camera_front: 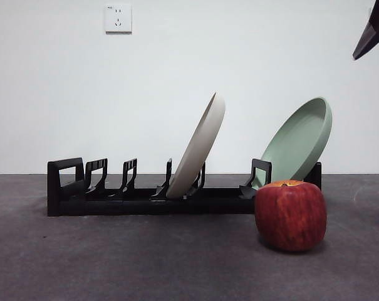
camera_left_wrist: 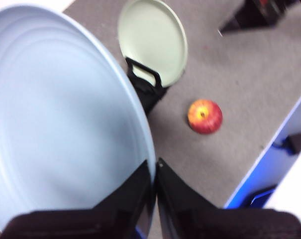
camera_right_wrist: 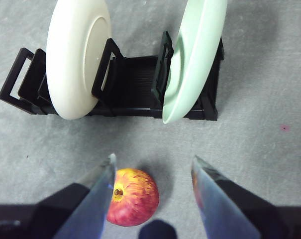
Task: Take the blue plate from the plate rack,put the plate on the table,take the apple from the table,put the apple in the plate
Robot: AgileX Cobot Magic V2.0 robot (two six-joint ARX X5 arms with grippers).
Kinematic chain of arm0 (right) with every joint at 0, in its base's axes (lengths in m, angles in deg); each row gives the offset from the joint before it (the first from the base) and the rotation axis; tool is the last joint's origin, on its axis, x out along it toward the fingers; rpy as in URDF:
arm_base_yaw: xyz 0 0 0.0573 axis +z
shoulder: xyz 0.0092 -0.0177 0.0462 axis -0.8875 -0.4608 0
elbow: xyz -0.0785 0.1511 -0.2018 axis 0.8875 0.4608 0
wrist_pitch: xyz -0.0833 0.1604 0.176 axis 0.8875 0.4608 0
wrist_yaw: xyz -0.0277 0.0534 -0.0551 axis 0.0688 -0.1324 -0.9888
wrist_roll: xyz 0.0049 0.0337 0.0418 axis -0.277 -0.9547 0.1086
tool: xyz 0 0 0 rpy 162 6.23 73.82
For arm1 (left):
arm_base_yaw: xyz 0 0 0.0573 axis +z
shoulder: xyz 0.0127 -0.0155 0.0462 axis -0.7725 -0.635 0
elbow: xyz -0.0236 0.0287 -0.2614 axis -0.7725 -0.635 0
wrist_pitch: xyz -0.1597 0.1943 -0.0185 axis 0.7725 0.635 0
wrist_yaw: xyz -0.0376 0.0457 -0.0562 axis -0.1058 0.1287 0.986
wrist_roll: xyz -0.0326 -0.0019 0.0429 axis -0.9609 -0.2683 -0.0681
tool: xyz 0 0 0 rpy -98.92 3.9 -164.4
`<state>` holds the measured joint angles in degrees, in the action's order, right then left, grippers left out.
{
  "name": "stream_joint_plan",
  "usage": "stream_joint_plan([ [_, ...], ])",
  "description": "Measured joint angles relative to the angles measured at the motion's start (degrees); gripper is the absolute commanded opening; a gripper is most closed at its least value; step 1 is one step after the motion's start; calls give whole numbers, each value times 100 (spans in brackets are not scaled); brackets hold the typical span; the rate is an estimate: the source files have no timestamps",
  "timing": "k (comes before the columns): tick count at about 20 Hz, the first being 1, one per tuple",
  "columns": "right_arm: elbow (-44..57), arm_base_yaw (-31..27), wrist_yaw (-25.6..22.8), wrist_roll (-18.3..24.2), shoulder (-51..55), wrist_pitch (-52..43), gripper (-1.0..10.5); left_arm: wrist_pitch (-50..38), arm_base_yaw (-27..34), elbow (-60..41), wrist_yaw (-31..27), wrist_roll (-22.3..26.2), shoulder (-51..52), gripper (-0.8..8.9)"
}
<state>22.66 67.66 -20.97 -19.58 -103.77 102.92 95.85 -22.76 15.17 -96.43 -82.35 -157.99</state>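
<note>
The blue plate (camera_left_wrist: 60,114) is lifted high over the table (camera_left_wrist: 240,89), with my left gripper (camera_left_wrist: 154,167) shut on its rim. It does not show in the front view. Far below it lies the apple (camera_left_wrist: 205,116), red with a yellow patch round the stem. The apple (camera_front: 290,215) stands on the table in front of the right end of the plate rack (camera_front: 139,197). My right gripper (camera_right_wrist: 153,160) hangs open above the apple (camera_right_wrist: 133,196), which sits nearer one jaw, apart from both.
A cream plate (camera_front: 198,147) leans in the middle of the rack and a sage-green plate (camera_front: 299,141) at its right end. A black arm tip (camera_front: 372,31) shows at the top right corner. The table's edge (camera_left_wrist: 269,144) runs near the apple.
</note>
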Motion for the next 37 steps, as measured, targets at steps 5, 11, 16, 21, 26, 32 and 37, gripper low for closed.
stream_joint_plan([
  [5,0,0,0,0,2,2,257,-17,-452,-1626,-505,-955,-4,-9],
  [11,0,0,0,0,17,2,257,-1849,-352,-3952,-15,-1152,-61,-9],
  [16,0,0,0,-4,17,2,257,-3318,59,-4865,863,-551,-590,-9],
  [21,0,0,0,-22,17,2,257,-4118,487,-4868,876,424,-1252,-9],
  [26,0,0,4,-24,17,2,257,-4367,813,-4868,1134,957,-1648,166],
  [32,0,85,199,-24,17,2,270,-4492,896,-4811,1276,966,-1646,471],
  [37,0,588,286,-15,2,0,513,-4422,990,-4164,1276,966,-890,471],
])
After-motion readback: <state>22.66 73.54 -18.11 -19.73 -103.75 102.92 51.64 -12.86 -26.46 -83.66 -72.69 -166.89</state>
